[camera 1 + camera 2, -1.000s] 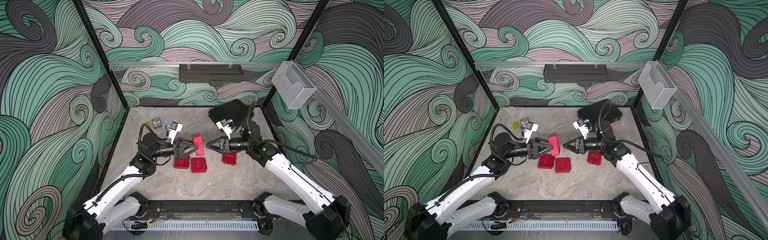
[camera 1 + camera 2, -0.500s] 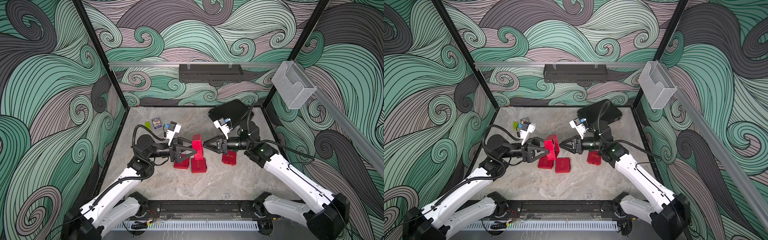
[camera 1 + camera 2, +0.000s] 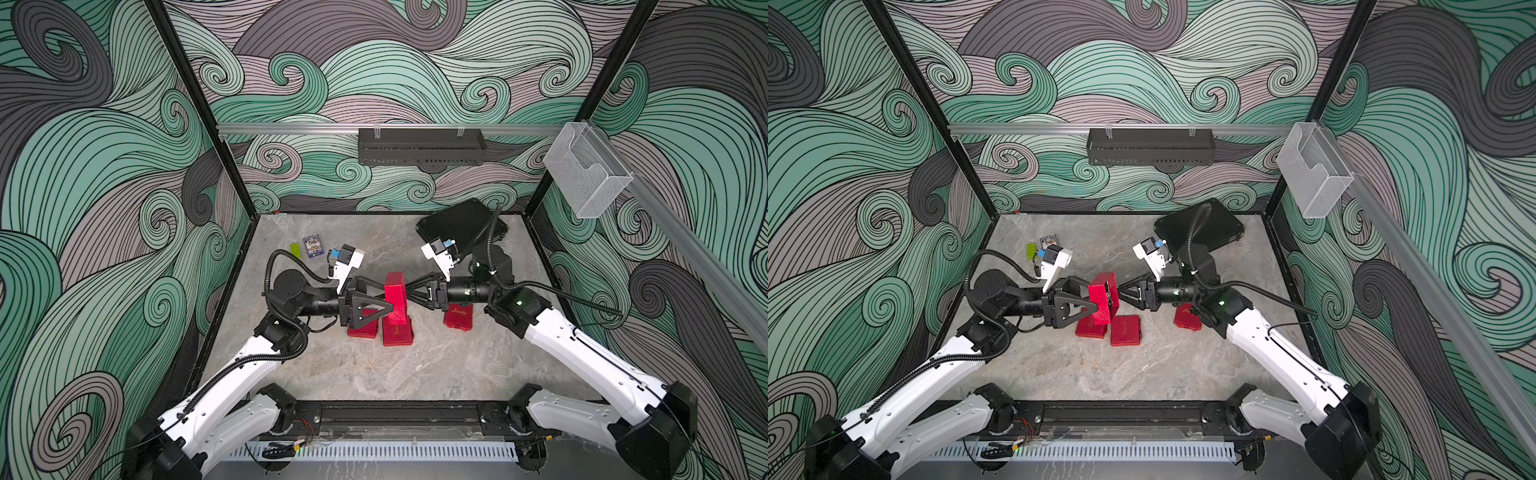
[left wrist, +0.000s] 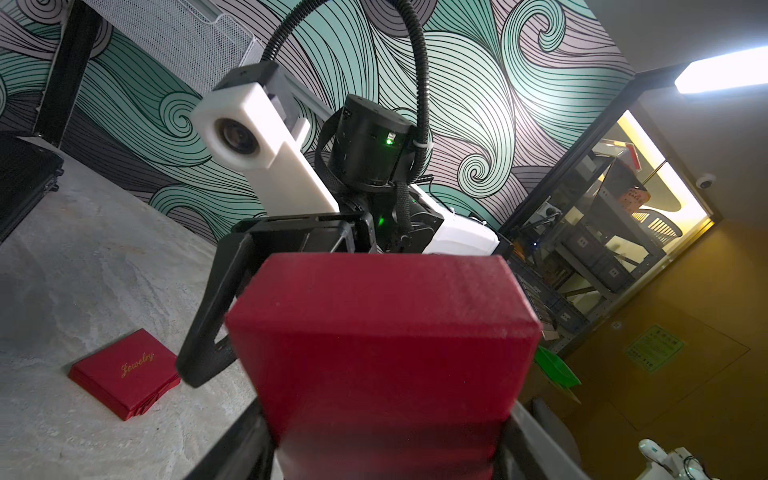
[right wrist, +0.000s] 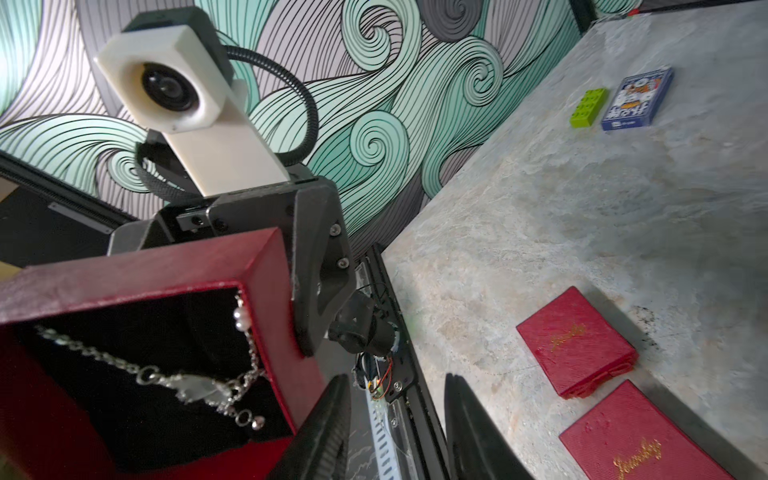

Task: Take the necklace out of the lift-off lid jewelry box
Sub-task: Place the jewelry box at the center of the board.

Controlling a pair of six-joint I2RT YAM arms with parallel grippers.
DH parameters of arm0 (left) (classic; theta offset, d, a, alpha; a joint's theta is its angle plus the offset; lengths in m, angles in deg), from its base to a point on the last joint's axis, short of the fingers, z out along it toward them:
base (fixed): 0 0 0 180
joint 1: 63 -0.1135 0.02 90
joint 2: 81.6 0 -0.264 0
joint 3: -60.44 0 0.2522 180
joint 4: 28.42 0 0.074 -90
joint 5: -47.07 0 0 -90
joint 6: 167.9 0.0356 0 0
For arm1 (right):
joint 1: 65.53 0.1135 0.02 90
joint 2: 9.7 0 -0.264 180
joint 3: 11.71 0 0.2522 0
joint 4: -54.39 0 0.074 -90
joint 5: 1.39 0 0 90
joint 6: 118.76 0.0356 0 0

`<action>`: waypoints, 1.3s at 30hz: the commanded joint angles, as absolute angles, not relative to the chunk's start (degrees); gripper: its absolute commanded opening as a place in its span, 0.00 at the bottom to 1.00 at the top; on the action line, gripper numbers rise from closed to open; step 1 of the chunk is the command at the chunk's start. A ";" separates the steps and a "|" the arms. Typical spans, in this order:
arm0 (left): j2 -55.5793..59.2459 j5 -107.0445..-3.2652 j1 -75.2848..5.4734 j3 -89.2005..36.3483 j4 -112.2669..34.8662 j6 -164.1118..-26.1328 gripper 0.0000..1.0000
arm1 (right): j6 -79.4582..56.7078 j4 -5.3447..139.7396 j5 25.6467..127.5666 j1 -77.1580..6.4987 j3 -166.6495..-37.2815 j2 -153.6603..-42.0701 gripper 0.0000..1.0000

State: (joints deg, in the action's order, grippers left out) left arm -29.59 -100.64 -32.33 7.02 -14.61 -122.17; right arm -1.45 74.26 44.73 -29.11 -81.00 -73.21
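My left gripper [image 3: 388,297] is shut on the red lift-off lid jewelry box [image 3: 395,297], held on its side above the table with its open face toward the right arm. In the right wrist view the silver necklace [image 5: 183,382] lies against the black lining inside the box [image 5: 266,266]. My right gripper [image 3: 409,292] is open just off the box's open face, with nothing between its fingers [image 5: 324,428]. In the left wrist view the box's red back [image 4: 382,332] fills the space between my jaws. Both top views show the box [image 3: 1102,297].
Three flat red "Jewelry" pieces lie on the table: two below the held box [image 3: 361,328] [image 3: 397,332], one under the right arm [image 3: 457,318]. A black case [image 3: 461,224] sits at the back right. A card deck [image 3: 312,246] and green brick [image 3: 296,249] lie back left.
The left gripper still holds the box on its side. The right gripper has moved left, up to the box's open face.
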 commanded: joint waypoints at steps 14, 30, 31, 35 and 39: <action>-30.33 -100.60 -31.65 3.17 -15.33 -119.58 0.65 | -1.36 74.15 45.53 -27.69 -82.92 -70.12 0.45; -29.50 -97.68 -31.54 2.65 -21.67 -115.23 0.64 | -4.11 78.85 49.71 -26.48 -83.35 -66.76 0.43; -29.22 -97.72 -31.54 2.65 -21.22 -115.51 0.64 | -4.00 78.97 49.51 -26.52 -83.40 -66.53 0.43; -28.43 -98.19 -31.54 2.65 -19.25 -116.66 0.64 | -3.54 78.40 48.32 -26.51 -83.32 -66.78 0.43; -28.12 -99.19 -31.47 2.85 -16.86 -117.87 0.64 | -2.53 76.29 46.50 -26.25 -83.28 -68.17 0.42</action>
